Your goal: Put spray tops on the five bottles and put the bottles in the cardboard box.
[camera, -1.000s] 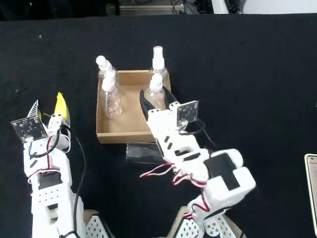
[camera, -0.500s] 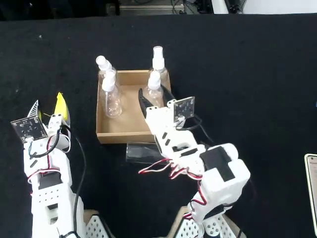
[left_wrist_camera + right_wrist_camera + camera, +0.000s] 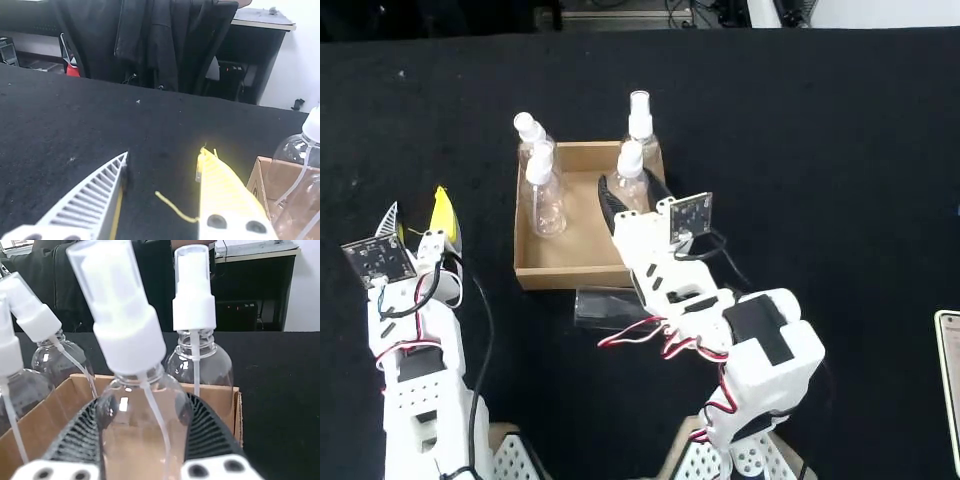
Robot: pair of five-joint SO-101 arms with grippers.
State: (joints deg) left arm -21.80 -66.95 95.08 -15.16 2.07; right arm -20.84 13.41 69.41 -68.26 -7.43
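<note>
We see the R claw (image 3: 630,192) holding a bottle w/ a white spray top. This held bottle (image 3: 631,165) stands upright inside the cardboard box (image 3: 570,272), near the box's right wall. In the R wrist view the claw (image 3: 144,405) has one black finger on each side of the held bottle (image 3: 135,440), touching its clear body.

A second bottle (image 3: 544,195) stands in the box by the left wall. A third bottle (image 3: 532,138) leans at the back left corner. A fourth bottle (image 3: 640,125) stands upright at the back right edge. We can't tell if those 2 are inside the box or just behind it. All 4 have spray tops on.

The L claw (image 3: 417,203) is over the black table (image 3: 820,150), well to the left of the box. It is part open w/ nothing in it, one finger white, one yellow. The L wrist view shows this gap too (image 3: 164,154).

A clear flat thing (image 3: 605,305) lies just in front of the box.
</note>
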